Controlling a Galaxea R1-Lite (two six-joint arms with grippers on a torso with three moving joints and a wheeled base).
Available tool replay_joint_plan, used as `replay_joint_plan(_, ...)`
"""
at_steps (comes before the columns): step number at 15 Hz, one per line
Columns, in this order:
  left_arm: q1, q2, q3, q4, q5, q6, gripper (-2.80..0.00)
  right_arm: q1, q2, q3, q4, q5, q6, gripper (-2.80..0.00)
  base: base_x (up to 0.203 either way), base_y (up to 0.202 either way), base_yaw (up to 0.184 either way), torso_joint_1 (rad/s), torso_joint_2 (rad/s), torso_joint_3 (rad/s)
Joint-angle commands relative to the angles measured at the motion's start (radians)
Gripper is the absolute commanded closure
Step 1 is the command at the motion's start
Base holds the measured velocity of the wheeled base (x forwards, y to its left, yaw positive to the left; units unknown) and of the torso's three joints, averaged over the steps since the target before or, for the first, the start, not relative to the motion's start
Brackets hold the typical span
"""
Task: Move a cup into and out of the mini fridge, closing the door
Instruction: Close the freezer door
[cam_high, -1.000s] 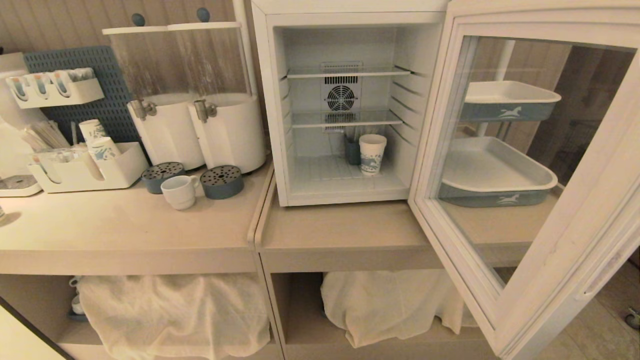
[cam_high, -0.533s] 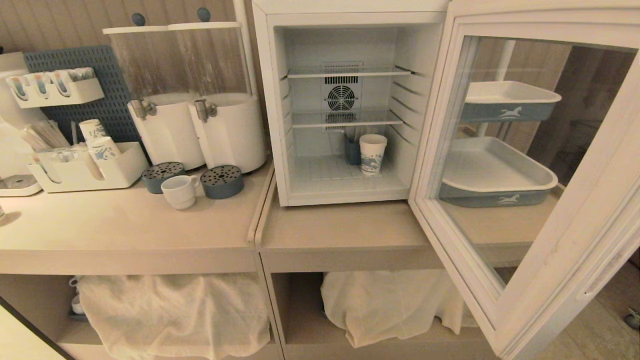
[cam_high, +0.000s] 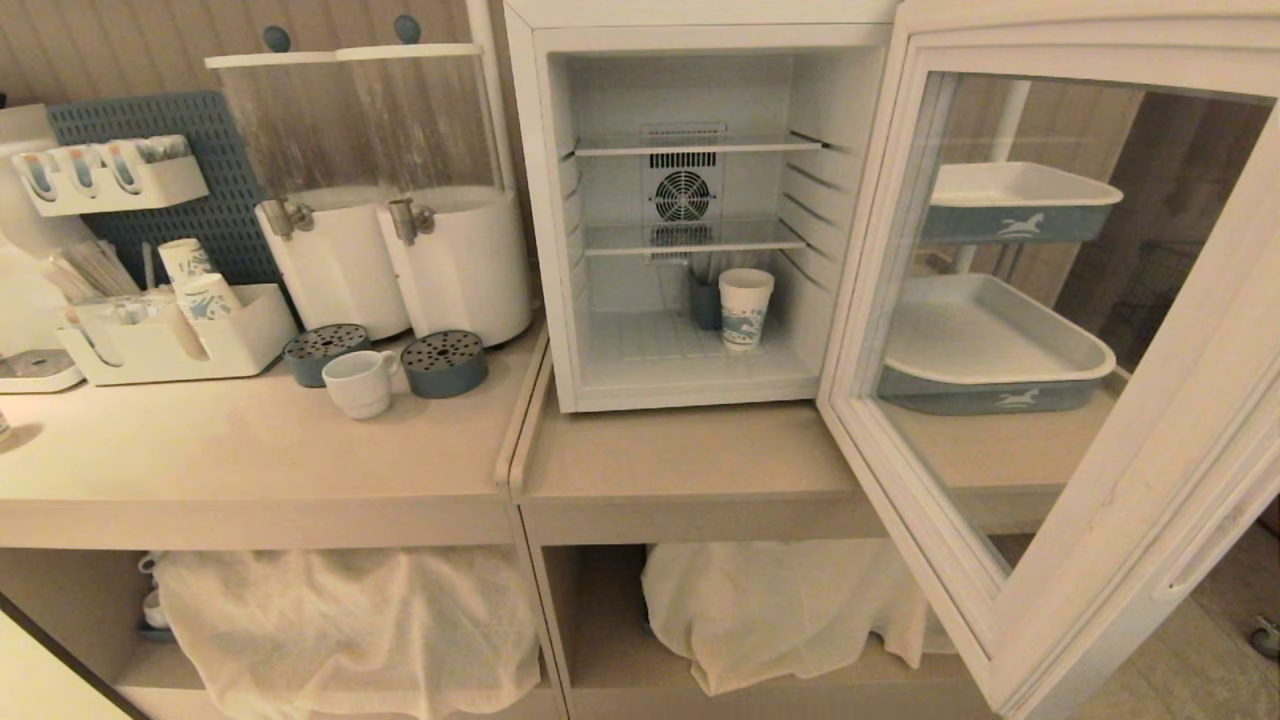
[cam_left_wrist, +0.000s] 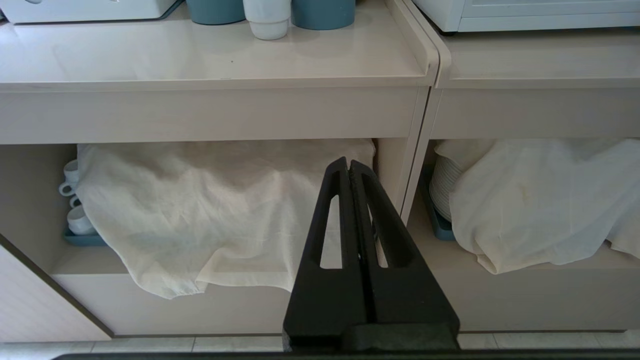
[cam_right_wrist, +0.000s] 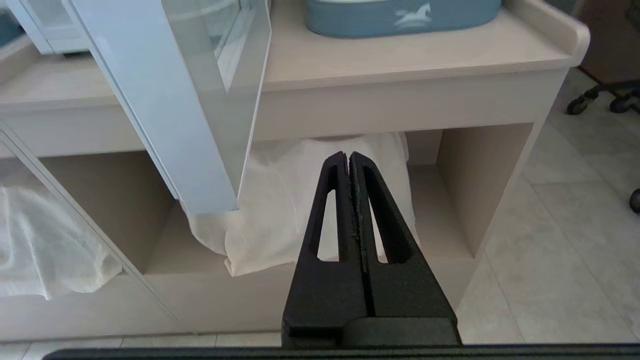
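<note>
Café-style drinks station: pale counter (cam_high: 250, 470) carrying two dispensers (cam_high: 400, 190), paper cups (cam_high: 195, 275) in an organizer (cam_high: 240, 345), a mini fridge (cam_high: 690, 200), serving trays (cam_high: 1000, 345); crockery under cloths (cam_left_wrist: 210, 210) on the shelves below.

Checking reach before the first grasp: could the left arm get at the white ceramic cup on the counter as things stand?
Probably yes: the cup stands near the counter's open front, and the shut left gripper hangs lower, with nothing between.
</note>
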Motion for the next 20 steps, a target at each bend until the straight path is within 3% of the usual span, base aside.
replay_joint_plan(1, 0.0, 0.0, 0.0, 0.0, 0.0, -0.001, 0.0, 0.0, -0.02, 0.002, -0.003, -0.002, 0.001, 0.0, 0.0, 0.0, 0.0, 0.0, 0.0, 0.0)
replay_joint_plan(3, 0.0, 0.0, 0.0, 0.0, 0.0, -0.001, 0.0, 0.0, -0.04, -0.005, -0.053, -0.007, -0.016, 0.0, 0.0, 0.0, 0.0, 0.0, 0.0, 0.0)
replay_joint_plan(5, 0.0, 0.0, 0.0, 0.0, 0.0, -0.001, 0.0, 0.0, -0.039, -0.129, -0.039, -0.042, -0.048, 0.0, 0.0, 0.0, 0.0, 0.0, 0.0, 0.0)
replay_joint_plan(9, 0.0, 0.0, 0.0, 0.0, 0.0, -0.001, 0.0, 0.0, -0.001, -0.541, 0.265, -0.088, -0.082, 0.0, 0.0, 0.0, 0.0, 0.0, 0.0, 0.0)
replay_joint_plan(12, 0.0, 0.0, 0.0, 0.0, 0.0, -0.001, 0.0, 0.029, 0.224, -0.757, 0.297, -0.294, -0.008, 0.0, 0.0, 0.0, 0.0, 0.0, 0.0, 0.0)
replay_joint_plan(16, 0.0, 0.0, 0.0, 0.0, 0.0, -0.001, 0.0, 0.239, 0.493, -0.905, 0.392, -0.563, 0.085, 0.0, 0.0, 0.0, 0.0, 0.0, 0.0, 0.0)
replay_joint_plan(18, 0.0, 0.0, 0.001, 0.0, 0.0, -0.001, 0.0, 0.294, 0.606, -0.927, 0.491, -0.617, 0.208, 0.0, 0.0, 0.0, 0.0, 0.0, 0.0, 0.0)
replay_joint_plan(20, 0.0, 0.0, 0.0, 0.0, 0.0, -0.001, 0.0, 0.301, 0.742, -0.943, 0.579, -0.616, 0.351, 0.0, 0.0, 0.0, 0.0, 0.0, 0.0, 0.0)
